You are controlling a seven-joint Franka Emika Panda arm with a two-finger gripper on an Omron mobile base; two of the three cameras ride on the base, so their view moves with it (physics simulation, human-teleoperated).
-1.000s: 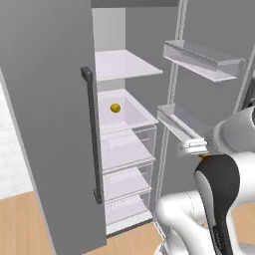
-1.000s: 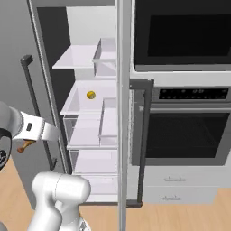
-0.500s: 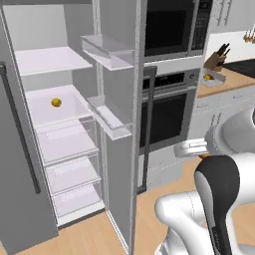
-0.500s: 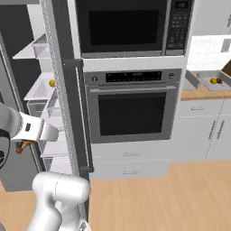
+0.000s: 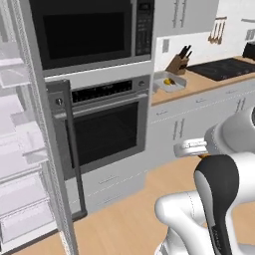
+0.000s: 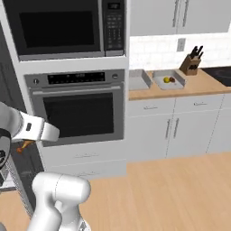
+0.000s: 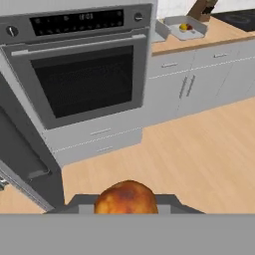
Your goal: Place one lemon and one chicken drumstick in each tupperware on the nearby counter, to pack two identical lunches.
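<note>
The whole scene has swung since the earlier pictures: a second ago both base views looked into the open fridge with a lemon on its glassy shelf, half a second ago the oven column had come into the middle, and now the fridge (image 5: 25, 164) sits at the far left of the left base view with only its pale shelves and door edge showing, so the base has turned and the things have not moved. The built-in oven (image 6: 81, 110) with the microwave (image 6: 63, 27) above it now stands left of centre in the right base view, and to its right the wooden tabletop (image 6: 198, 85) with pale cabinet fronts below has come fully into sight. On that tabletop two grey tupperware containers lie side by side: the left tupperware (image 6: 138, 80), just beside the oven column, and the right tupperware (image 6: 168, 80), which holds a small yellow lemon (image 6: 166, 80) with a darker reddish-brown item touching it. A brown knife block (image 6: 191, 63) stands near it against the wall, and a black cooktop (image 5: 224, 67) lies further right. The claw (image 7: 127, 206) stays clenched on a browned chicken drumstick (image 7: 126, 198), carried low over the wooden floor (image 7: 189, 149), well apart from the containers.
</note>
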